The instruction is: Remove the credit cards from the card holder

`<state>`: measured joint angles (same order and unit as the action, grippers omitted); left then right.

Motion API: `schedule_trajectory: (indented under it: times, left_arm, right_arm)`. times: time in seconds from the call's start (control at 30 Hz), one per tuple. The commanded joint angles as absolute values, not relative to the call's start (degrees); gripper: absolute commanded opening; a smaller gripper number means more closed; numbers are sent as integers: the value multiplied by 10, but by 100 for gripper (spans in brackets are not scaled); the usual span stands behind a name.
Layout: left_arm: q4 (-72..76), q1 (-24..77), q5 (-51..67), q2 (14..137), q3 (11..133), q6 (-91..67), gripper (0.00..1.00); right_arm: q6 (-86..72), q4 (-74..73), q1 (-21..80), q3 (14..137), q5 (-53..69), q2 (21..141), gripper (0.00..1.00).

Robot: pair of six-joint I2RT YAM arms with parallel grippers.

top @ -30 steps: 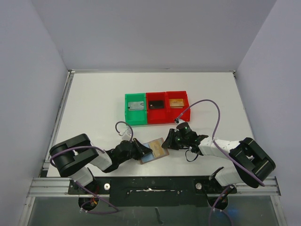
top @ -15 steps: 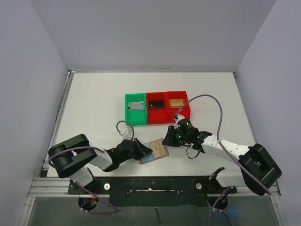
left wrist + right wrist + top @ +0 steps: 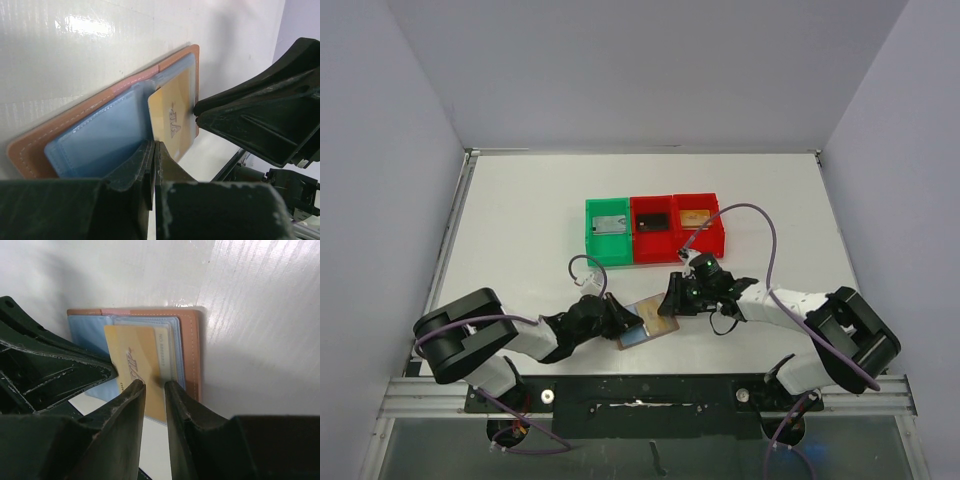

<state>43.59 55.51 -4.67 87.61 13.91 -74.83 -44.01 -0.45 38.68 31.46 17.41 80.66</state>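
Change: my right hand [image 3: 155, 385] moved in from 3 o'clock, barely open at gold card [image 3: 137, 355] edge, not gripping; my left hand [image 3: 154, 150] shut at gold card edge at 6 o'clock of bins [image 3: 653, 255], so pull's next.

The left arm [image 3: 525, 340] is stretching low to the right and the right arm [image 3: 790, 305] low to the left, tips meeting near centre. The left gripper [image 3: 621, 319] is pressing its fingers together, while the right gripper [image 3: 672, 300] is holding its jaws slightly apart.
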Motion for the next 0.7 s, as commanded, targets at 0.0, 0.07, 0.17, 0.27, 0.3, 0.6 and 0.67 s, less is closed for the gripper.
schedule_trajectory:
  times: [0.0, 0.07, 0.17, 0.27, 0.3, 0.6, 0.67]
  left_arm:
    - [418, 558, -51, 858, 155, -731, 0]
    - [409, 557, -51, 853, 156, -728, 0]
    - [388, 556, -53, 843, 158, -723, 0]
    - [365, 554, -55, 831, 161, -716, 0]
    - [357, 554, -56, 827, 161, -714, 0]
    - [306, 550, -74, 795, 156, -711, 0]
    - [303, 549, -74, 788, 154, -710, 0]
  right_arm:
    - [-442, 32, 389, 311, 188, 817, 25]
    - [-444, 27, 389, 307, 182, 821, 25]
    - [-448, 25, 389, 301, 175, 821, 24]
    - [-449, 25, 388, 296, 173, 821, 24]
    - [-449, 24, 388, 296, 173, 821, 24]
    - [-442, 12, 389, 309, 171, 821, 24]
    - [-438, 10, 388, 314, 175, 817, 24]
